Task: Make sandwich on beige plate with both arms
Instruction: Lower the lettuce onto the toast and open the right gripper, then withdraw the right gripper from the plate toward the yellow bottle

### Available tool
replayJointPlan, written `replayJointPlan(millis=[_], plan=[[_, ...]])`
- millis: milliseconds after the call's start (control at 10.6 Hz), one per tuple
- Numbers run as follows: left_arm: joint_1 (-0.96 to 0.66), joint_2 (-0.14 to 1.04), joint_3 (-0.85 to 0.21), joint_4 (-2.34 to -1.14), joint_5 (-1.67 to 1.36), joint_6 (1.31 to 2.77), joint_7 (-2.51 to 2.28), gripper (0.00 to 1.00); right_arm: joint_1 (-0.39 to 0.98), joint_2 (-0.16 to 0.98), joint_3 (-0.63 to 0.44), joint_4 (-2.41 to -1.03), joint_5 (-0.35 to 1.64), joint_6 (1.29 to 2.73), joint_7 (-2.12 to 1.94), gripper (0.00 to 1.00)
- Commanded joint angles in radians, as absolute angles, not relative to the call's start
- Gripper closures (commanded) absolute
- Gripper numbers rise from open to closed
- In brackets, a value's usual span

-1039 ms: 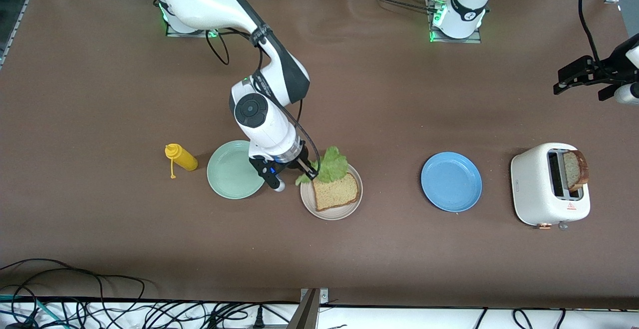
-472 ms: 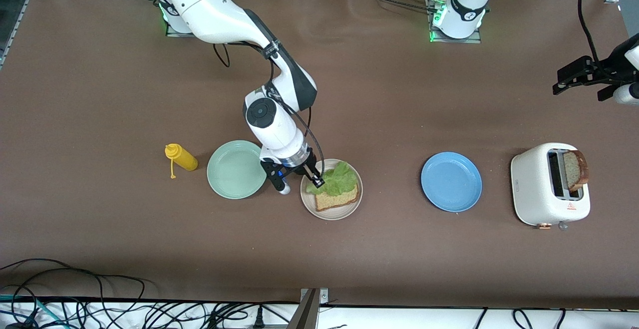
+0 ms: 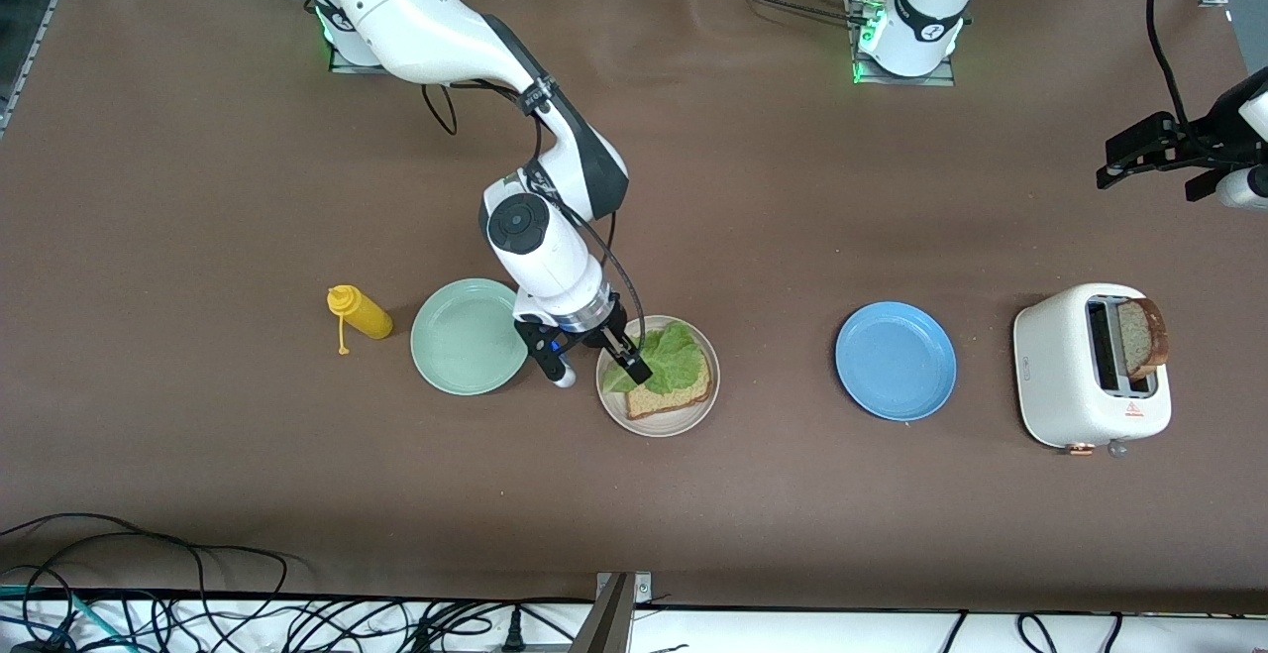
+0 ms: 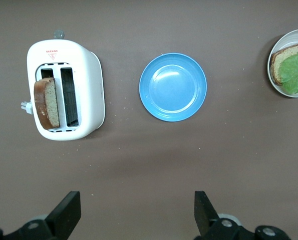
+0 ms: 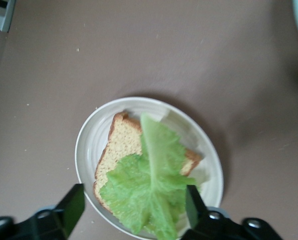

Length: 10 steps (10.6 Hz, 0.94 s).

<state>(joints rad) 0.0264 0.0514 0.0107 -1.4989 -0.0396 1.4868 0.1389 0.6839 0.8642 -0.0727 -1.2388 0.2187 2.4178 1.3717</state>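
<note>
Two bread slices in play, only one placed so far: first slice (image 3: 672, 387) flat on the beige plate (image 3: 658, 423), around the middle of the brown table, with the ruffled lettuce leaf (image 3: 666, 356) lying across most of it. Right gripper (image 3: 594, 372) in the air over the plate's rim on the side toward the mint-green plate (image 3: 466, 337), fingers spread apart, one on each side of the leaf's edge and holding nothing. Second slice (image 3: 1146, 337) upright in a slot of the white toaster (image 3: 1075, 366) near the left arm's end of the table. Left gripper (image 3: 1149, 156) waiting in the air near that table edge, fingers wide apart and empty. Blue plate (image 3: 896, 361) bare, between beige plate and toaster. Yellow squeeze bottle (image 3: 359, 313) beside the mint-green plate. Roughly two thirds done by appearance: base and lettuce laid; top slice not yet fetched from the toaster and set on the leaf.
</note>
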Motion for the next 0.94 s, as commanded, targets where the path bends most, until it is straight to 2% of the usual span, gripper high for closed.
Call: replayJointPlan(millis=[0, 472, 661, 850], plan=[[0.029, 0.066, 0.011, -1.473, -0.038, 1.477, 0.147, 0.0, 0.68, 0.781, -0.083, -1.243, 0.143, 2.227, 1.246, 0.0], [0.029, 0.067, 0.011, -1.473, -0.035, 1.477, 0.147, 0.0, 0.675, 0.594, -0.266, -1.247, 0.137, 1.769, 0.711, 0.0], [0.029, 0.067, 0.011, -1.473, -0.034, 1.477, 0.147, 0.0, 0.676, 0.542, -0.337, -1.278, 0.167, 1.732, 0.561, 0.0], [0.029, 0.068, 0.011, -1.473, -0.034, 1.477, 0.147, 0.0, 0.673, 0.526, -0.35, -1.281, 0.166, 1.691, 0.515, 0.0]])
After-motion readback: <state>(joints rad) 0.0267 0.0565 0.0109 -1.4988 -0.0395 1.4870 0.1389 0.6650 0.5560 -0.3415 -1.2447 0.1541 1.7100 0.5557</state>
